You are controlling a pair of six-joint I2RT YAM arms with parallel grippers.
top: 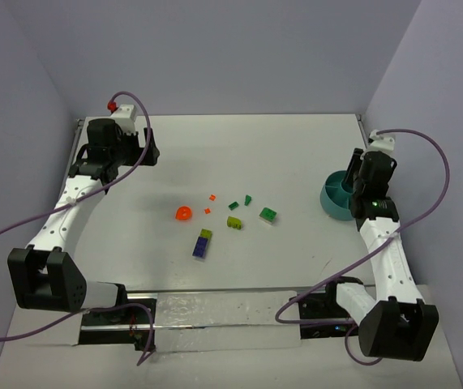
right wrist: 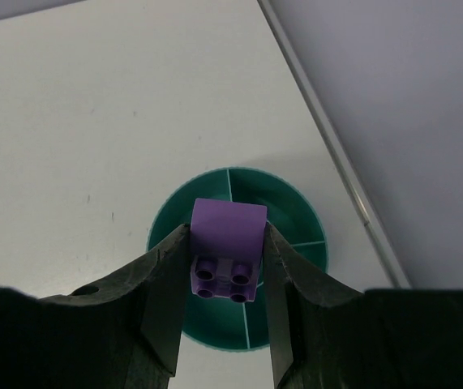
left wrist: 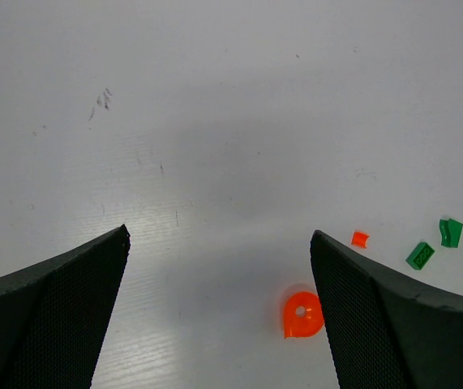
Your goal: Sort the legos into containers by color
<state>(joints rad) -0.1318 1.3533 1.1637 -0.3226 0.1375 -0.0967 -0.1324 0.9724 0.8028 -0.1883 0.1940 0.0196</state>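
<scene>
Count:
- 3 orange-red plastic bits: round piece [top: 182, 213], tiny chip [top: 212, 196], tiny chip [top: 207, 211].
- 3 green plastic bricks [top: 268, 215].
- 2 lime green bricks [top: 234, 222].
- 2 purple: loose purple brick [top: 200, 248], held purple brick [right wrist: 227, 231].
- 1 round teal plastic bowl [top: 332, 203].

Tabletop [top: 280, 146]: plain white, a few faint grey scuffs. Walls [top: 239, 57]: pale lavender-grey.

Bowl [top: 330, 203], right of frame: teal, thin paler lines crossing its inside.

Purple brick [right wrist: 229, 223], right hand [right wrist: 225, 235]; fingers [right wrist: 162, 284] black.

Left hand [left wrist: 220, 235]: fingers [left wrist: 53, 316] black, fine dotted mesh.

Mid-frame:
- translucent orange round piece [top: 182, 214]
- two tiny orange-red bits [top: 212, 197]
- two dark green bits [top: 233, 205]
- bright green brick [top: 268, 215]
- lime brick [top: 234, 221]
- stacked brick [top: 202, 245], lime over purple

Arms [top: 385, 259]: white, black joints. Cables [top: 413, 131]: purple. Red cap [top: 111, 104], upper left.
</scene>
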